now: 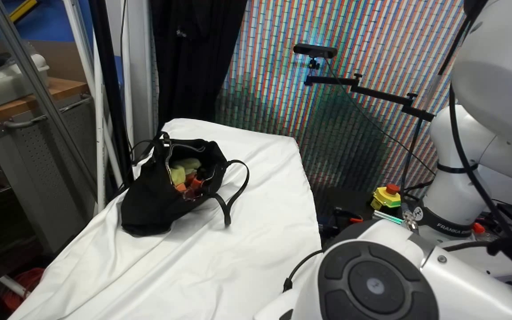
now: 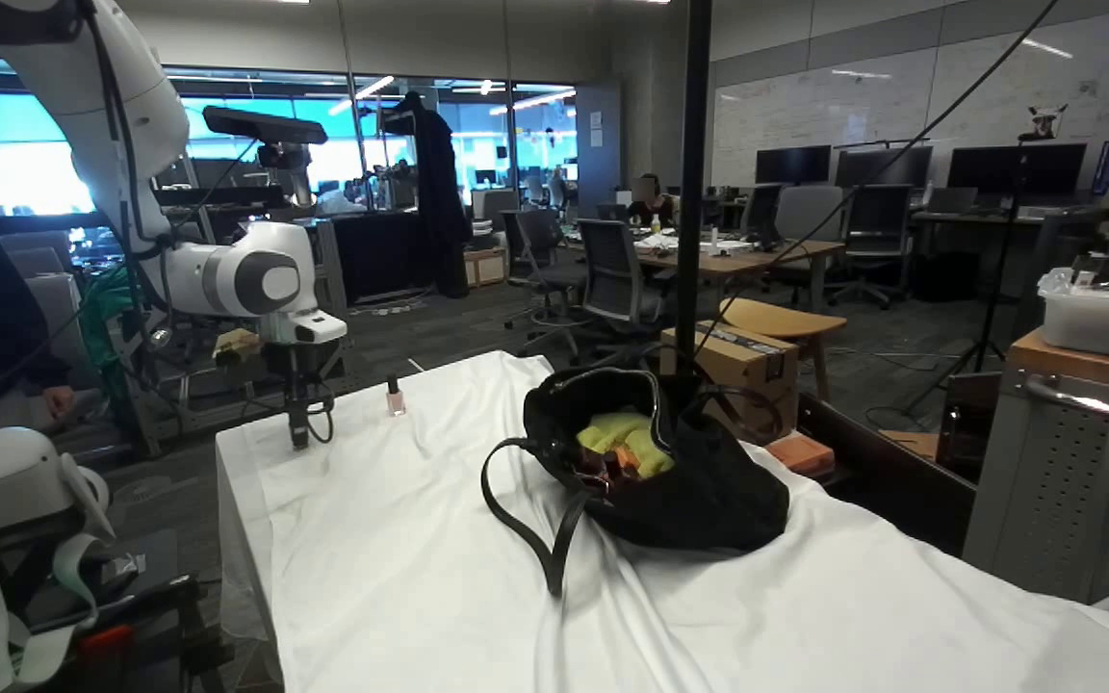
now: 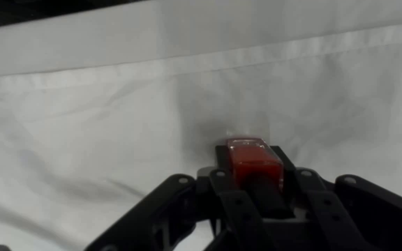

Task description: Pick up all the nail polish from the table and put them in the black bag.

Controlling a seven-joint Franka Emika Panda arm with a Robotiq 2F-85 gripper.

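In the wrist view my gripper [image 3: 251,155] is shut on a red nail polish bottle [image 3: 255,157], its pads against both sides of the glass. The bottle's black cap [image 3: 265,195] points back between the fingers. An exterior view has the gripper [image 2: 299,443] low at the edge of the white-draped table [image 2: 400,539]. A pale pink nail polish [image 2: 396,401] stands upright beyond it. The black bag [image 1: 149,206] slouches on the cloth, mouth open, in both exterior views. Yellow-green cloth [image 2: 627,433] and orange and dark red pieces [image 1: 194,182] show inside.
The bag's loop handles [image 2: 516,525] spread over the cloth on the gripper's side. A black upright pole [image 2: 694,192] rises behind the bag. Beside the arm's base stands a red and yellow stop button [image 1: 387,197].
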